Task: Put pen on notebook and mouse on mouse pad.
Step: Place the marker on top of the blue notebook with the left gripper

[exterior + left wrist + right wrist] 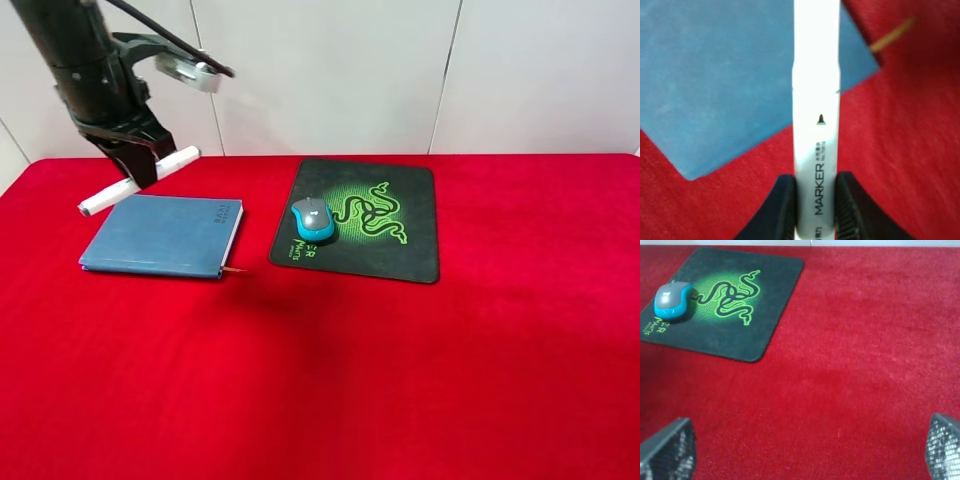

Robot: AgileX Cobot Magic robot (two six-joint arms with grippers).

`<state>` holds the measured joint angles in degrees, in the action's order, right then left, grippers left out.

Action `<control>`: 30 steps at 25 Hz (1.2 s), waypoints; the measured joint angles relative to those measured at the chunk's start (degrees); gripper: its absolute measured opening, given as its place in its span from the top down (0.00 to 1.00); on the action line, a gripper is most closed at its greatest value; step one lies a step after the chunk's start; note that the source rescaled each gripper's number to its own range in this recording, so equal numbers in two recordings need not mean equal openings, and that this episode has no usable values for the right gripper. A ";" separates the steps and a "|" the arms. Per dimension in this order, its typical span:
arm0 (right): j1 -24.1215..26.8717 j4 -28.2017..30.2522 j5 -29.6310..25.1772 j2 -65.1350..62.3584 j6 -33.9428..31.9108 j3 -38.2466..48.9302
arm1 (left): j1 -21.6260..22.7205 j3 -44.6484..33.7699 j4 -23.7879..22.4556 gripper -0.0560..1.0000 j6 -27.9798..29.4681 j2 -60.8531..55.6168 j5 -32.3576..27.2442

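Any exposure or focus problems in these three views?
Left wrist: the pen barrel is blown out to flat white and only its MARKER print reads; the notebook and ribbon bookmark are soft. Right wrist: the right hand has visible grip texture on its fingertips, and the mouse pad logo is crisp. Exterior high: even light, no glare, faint shadow on the red cloth.

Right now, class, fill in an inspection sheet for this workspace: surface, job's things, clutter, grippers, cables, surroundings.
Surface: red cloth.
Notebook: shut, flat on the cloth, ribbon poking out.
Pen: clamped in the left gripper, not lying on the notebook.
Mouse: on the pad, near its left edge.
Clutter: nothing seen.
Left gripper: shut on pen.
Right gripper: open, holding nothing.
Cables: one dark cable by the left arm.
Surroundings: white wall panels behind.
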<state>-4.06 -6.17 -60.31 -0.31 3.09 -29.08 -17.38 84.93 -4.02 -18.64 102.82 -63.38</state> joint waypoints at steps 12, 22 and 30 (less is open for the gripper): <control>0.00 0.00 0.00 0.00 0.00 0.00 | 6.12 -0.05 0.28 0.95 1.82 7.80 7.82; 0.00 0.00 0.00 0.00 0.00 0.00 | 6.12 -0.11 0.51 0.95 3.43 13.57 11.46; 0.00 0.00 0.00 0.00 0.00 0.00 | 6.12 -0.71 0.52 0.95 4.06 15.86 14.11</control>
<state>-4.06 -6.17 -60.31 -0.31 3.09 -29.08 -11.26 84.21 -3.50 -14.58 118.68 -49.28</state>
